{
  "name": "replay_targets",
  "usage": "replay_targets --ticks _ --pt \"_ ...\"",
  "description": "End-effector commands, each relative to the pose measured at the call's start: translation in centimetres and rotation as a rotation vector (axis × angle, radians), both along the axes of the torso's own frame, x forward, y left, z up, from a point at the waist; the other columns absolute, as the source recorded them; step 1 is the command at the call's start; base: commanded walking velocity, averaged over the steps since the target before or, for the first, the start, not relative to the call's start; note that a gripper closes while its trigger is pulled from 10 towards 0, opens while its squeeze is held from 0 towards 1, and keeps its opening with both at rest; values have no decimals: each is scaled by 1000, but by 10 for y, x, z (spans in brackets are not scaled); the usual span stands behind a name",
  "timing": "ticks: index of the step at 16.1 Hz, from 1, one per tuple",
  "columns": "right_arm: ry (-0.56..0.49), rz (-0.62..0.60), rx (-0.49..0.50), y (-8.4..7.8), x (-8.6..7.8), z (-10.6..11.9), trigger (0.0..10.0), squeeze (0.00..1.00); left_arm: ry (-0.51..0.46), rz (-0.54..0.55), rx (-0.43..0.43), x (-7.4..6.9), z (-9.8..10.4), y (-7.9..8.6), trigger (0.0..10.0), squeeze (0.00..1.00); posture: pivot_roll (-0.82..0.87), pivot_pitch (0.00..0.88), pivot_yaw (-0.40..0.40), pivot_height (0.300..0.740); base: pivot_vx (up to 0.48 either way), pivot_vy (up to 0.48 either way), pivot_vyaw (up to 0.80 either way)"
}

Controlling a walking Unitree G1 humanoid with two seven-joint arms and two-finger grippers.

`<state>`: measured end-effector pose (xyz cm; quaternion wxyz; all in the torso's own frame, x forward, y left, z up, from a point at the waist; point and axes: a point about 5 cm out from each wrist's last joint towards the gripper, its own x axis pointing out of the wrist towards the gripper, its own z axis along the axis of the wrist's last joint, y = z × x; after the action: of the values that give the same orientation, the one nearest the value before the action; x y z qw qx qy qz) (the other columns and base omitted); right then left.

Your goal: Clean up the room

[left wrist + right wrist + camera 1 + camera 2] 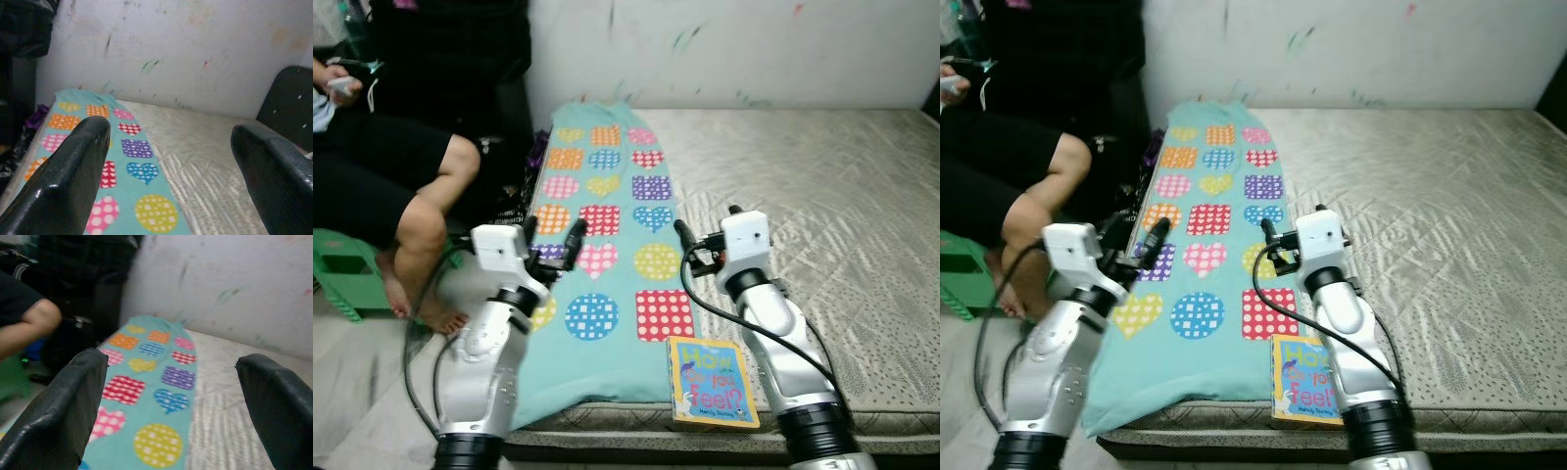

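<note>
A teal blanket [607,211] printed with coloured hearts, dots and squares lies along the left side of a bare grey mattress [822,196]. A children's book [710,382] with a blue and yellow cover rests flat at the mattress's front edge, just right of the blanket's corner. My left gripper [555,235] hovers open over the blanket's left edge, nothing between its fingers. My right gripper [705,223] is open too, held above the blanket's right edge, behind the book. In the wrist views the left gripper [168,129] and right gripper [170,360] both face along the blanket toward the wall.
A person [401,166] in dark clothes sits at the left, bare feet on the floor beside the mattress, over a green stool [342,274]. Dark clutter [524,166] lies between the person and the blanket. A marked white wall [724,49] stands behind the mattress.
</note>
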<state>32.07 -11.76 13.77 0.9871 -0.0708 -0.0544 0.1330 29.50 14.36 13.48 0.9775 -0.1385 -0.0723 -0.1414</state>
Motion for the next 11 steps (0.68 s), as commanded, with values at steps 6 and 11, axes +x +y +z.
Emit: replay_targets --ticks 6,11 --pt "-16 -18 -18 -17 -2 4 10000 0 -16 -12 1 1 4 -2 10000 0 -30 0 24 740 298 0 0" --pt "0 -20 -43 -26 -7 -1 10000 0 36 80 30 4 0 10 10000 0 -31 0 26 740 114 0 0"
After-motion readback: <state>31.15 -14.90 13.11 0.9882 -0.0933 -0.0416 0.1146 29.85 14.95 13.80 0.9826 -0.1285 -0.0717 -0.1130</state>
